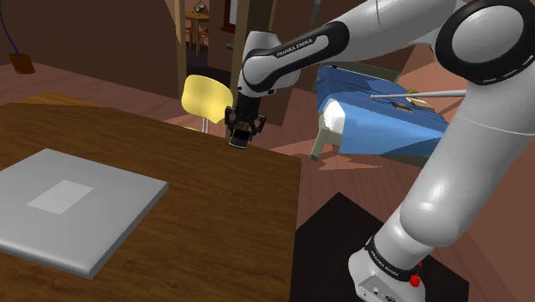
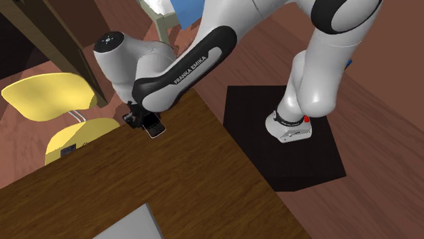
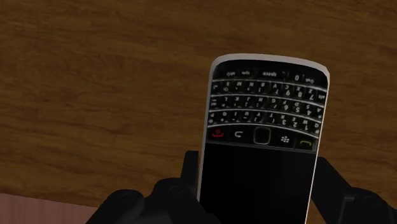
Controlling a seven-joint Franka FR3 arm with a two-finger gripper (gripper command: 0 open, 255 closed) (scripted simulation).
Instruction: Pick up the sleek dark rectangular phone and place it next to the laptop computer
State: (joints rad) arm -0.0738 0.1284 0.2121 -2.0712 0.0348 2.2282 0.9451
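The phone (image 3: 261, 127) is a dark rectangular handset with a silver rim, a small keyboard and a black screen. My gripper (image 3: 257, 184) is shut on it, one finger (image 3: 191, 170) pressing each long side. In the shoulder view the gripper (image 1: 243, 133) holds the phone (image 1: 240, 141) low over the wooden table's (image 1: 223, 214) far edge. The second exterior view shows the phone (image 2: 154, 128) tilted under the gripper (image 2: 144, 121) by the table's (image 2: 190, 176) corner. The laptop (image 1: 77, 206), a closed grey slab, lies on the table toward the shoulder view's left; its corner (image 2: 132, 227) shows too.
A yellow chair (image 1: 206, 93) (image 2: 47, 98) stands just beyond the table edge under the gripper. A blue bed (image 1: 377, 120) lies past the table's right side. The arm's base (image 2: 289, 127) sits on a black stand (image 2: 306, 163). A pot (image 1: 21, 62) stands on the floor far left.
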